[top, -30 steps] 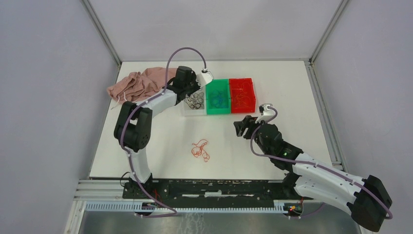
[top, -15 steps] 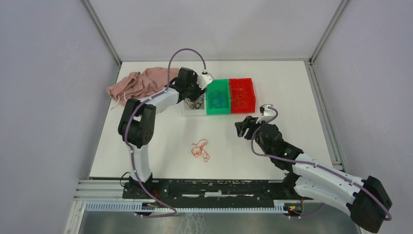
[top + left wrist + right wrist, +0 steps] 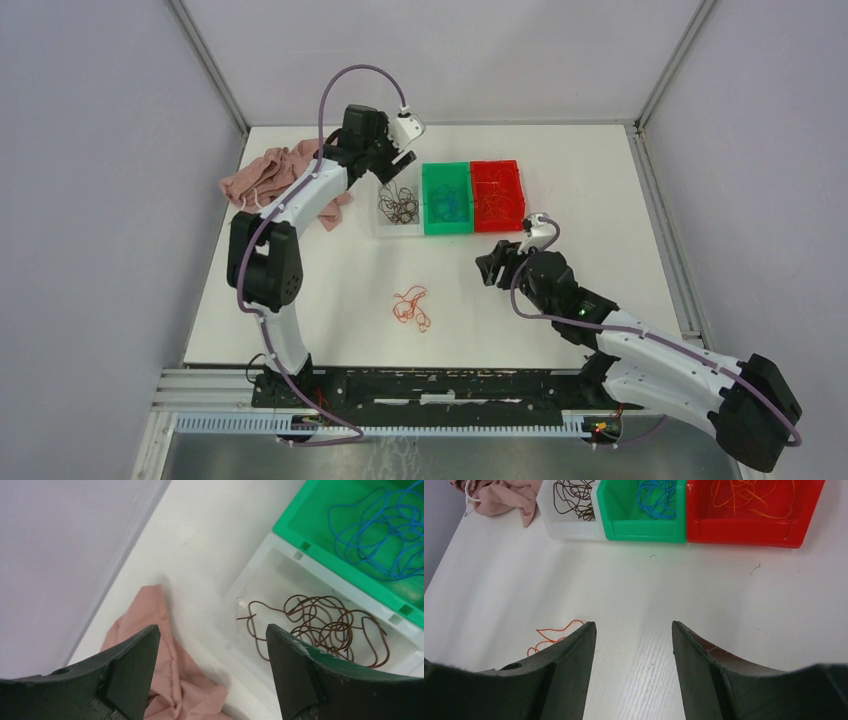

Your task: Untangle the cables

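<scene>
Left fingers (image 3: 130,665): spread wide, nothing between them, hanging over the far end of the clear bin (image 3: 260,560) and the edge of the pink cloth (image 3: 165,670).

Right fingers (image 3: 569,660): parted, empty, above bare surface (image 3: 704,590), well apart from the bins.

Dark brown wires (image 3: 320,625): a loose coil in the clear bin, long axis along the bin's length, one free end pointing toward the cloth.

Blue wires (image 3: 380,535): in the green bin (image 3: 320,540), touching the clear one.

Orange wires (image 3: 749,495): in the red bin (image 3: 744,530), next in the row.

Loose orange-red wire (image 3: 412,308): lies on the surface between the arms, its tangle running far to near.
</scene>
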{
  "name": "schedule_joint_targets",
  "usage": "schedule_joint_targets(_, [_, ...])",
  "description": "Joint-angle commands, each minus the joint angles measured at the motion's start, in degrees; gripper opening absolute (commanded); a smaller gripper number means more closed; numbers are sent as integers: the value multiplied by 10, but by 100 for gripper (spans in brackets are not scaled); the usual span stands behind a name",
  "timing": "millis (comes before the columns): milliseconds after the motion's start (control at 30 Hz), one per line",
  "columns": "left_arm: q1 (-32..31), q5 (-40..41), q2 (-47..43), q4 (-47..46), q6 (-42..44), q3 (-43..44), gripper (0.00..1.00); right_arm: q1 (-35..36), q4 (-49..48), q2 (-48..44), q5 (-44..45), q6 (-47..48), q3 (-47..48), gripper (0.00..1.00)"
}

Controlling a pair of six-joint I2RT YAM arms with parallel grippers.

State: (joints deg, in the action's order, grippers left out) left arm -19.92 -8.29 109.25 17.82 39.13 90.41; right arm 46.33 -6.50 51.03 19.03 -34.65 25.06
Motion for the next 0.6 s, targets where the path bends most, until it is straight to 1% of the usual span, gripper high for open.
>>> schedule_joint_targets(0, [3, 38, -36, -17, 40, 14, 85, -3, -9, 16, -30, 10, 37, 63])
schedule_joint_targets(67, [3, 33, -38, -15, 34, 13, 85, -3, -8, 22, -38, 10, 41, 63])
schedule_joint_targets(100, [5, 11, -41, 1, 28, 16, 85, -3, -6, 25, -41, 10, 43, 63])
schedule_joint_targets(167, [8, -64, -46, 60, 21, 30, 84, -2, -3, 26, -47, 10, 45, 63])
schedule_joint_targets(267, [9, -205, -53, 197, 81, 38, 85, -3, -8, 32, -66, 15, 44, 64])
schedule_joint_targets(333, [8, -256, -61, 241, 114, 18, 85, -3, -19, 47, -96, 28, 45, 65])
schedule_joint_targets(400, [6, -260, -64, 252, 138, -6, 84, -3, -28, 72, -135, 41, 54, 67])
schedule_joint_targets(467, [3, -238, -58, 236, 137, -23, 81, -1, -32, 101, -164, 50, 65, 68])
schedule_joint_targets(500, [3, -225, -57, 216, 131, -33, 79, 1, -37, 112, -171, 51, 67, 69])
schedule_joint_targets(567, [3, -182, -63, 129, 96, -70, 77, 6, -55, 132, -179, 51, 69, 69])
